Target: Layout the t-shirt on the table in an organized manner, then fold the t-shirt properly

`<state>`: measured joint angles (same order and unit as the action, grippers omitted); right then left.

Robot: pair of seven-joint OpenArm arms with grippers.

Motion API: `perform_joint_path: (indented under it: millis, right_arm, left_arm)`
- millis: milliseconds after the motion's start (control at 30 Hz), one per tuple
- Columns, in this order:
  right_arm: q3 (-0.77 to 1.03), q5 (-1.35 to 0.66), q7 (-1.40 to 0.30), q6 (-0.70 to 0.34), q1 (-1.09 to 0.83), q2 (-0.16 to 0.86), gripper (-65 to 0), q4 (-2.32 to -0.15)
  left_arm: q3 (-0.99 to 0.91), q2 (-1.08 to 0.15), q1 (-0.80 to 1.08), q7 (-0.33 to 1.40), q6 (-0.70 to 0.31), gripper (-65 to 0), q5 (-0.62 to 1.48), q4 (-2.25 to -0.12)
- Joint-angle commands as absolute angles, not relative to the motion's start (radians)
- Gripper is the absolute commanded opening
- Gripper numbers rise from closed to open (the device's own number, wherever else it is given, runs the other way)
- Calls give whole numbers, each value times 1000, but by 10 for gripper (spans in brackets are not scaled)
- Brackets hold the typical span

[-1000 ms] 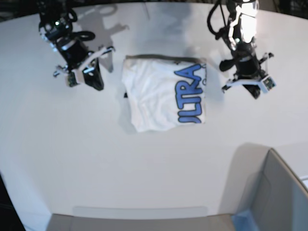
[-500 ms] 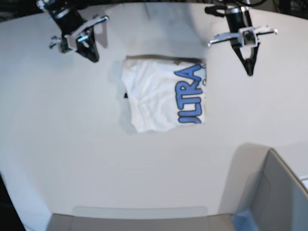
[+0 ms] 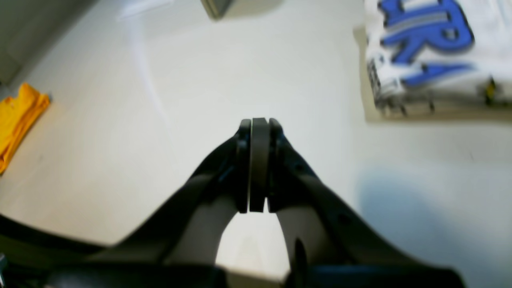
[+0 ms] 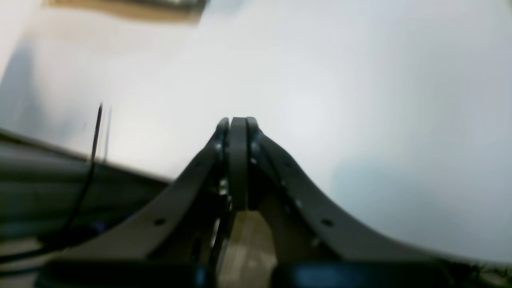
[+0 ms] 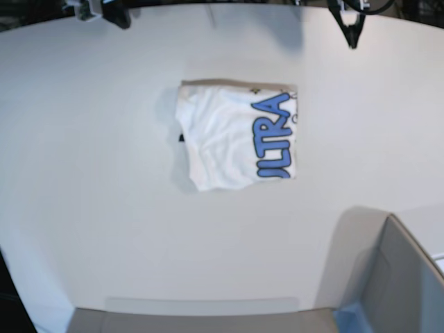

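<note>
T-shirt [image 5: 236, 137] lies folded on the counter [image 5: 104, 208], well apart from both empty, closed claws, left claw [image 3: 256, 164] and right claw [image 4: 239, 160]; its loose lower edge could spring open if brushed.

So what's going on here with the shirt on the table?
A two-armed robot has been folding the t-shirt, which lies as a compact folded bundle in the middle of the white table, blue letters facing up. Nothing is touching it now. The left gripper and the right gripper are both shut and empty, sitting at the far edge of the table away from the shirt.
</note>
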<state>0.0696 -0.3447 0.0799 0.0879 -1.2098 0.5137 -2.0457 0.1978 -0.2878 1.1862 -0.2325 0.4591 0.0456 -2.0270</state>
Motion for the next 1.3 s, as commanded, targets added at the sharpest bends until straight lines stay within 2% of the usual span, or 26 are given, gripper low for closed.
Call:
perform_joint_path:
  millis: [0,133,333,633,833,1000,1267]
  right_arm:
    - [74,-348,111,81,-1256,519,-650,-2058]
    - [74,-257,111,93,-1309,510,-650,-2045]
    - [65,-209,113,249,-1309,522,-650,-1959]
    - [-104,-209,223,259,-1309,613,-650,-1704]
    - [-183,-211,249,259,-1308,605,-650,-1468]
    - [-302,-211,255,259,-1142,610,-650,-1257]
    - [-487,-211,255,259,-871,605,-650,-941]
  left_arm:
    - [208,-291,1231,-262,464,-650,28,-2043]
    - [232,-291,1309,-251,467,-650,28,-2041]
    - [254,-291,1309,-249,469,-650,33,-1971]
    - [277,-291,1309,-223,469,-650,35,-1814]
    - [271,-291,1309,-186,469,-650,133,-1707]
    - [262,-291,1222,-51,469,-650,228,-1610]
    - [249,-291,1073,44,463,-650,298,-1434]
